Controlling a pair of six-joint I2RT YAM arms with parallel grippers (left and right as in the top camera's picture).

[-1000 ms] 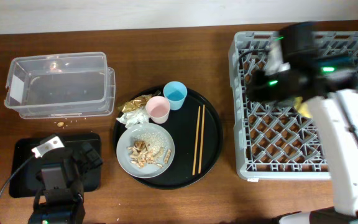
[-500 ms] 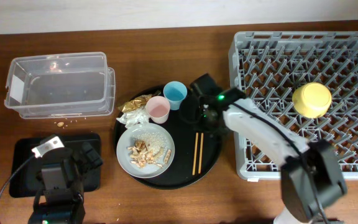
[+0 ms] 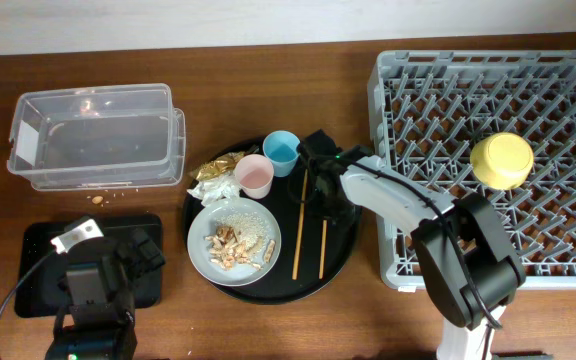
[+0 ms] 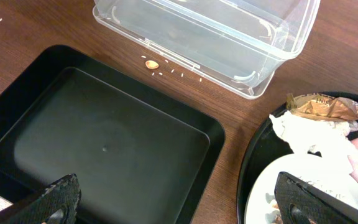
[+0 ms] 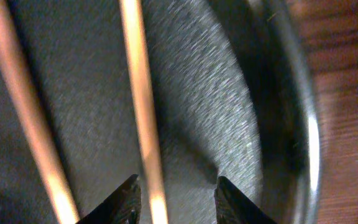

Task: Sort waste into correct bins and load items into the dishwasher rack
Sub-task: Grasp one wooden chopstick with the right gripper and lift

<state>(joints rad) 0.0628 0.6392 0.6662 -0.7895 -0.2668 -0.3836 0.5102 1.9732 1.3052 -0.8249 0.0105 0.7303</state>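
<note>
- The right gripper (image 5: 176,194) is down on the right side of the round tray (image 3: 341,245). Its fingers are spread, with one of the chopsticks (image 3: 300,225) between the tips, not pinched.
- The other stick lies just left of it, splayed apart.
- The bowl (image 3: 501,160) sits in the rack (image 3: 393,265), near its middle.
- The pink cup (image 3: 253,176), blue cup (image 3: 281,153), plate (image 3: 233,240) and tissue (image 3: 215,182) sit on the round tray's left half.
- The left gripper (image 4: 179,205) hangs spread wide over the black bin (image 4: 104,149). The clear box (image 3: 93,135) is beyond it.
</note>
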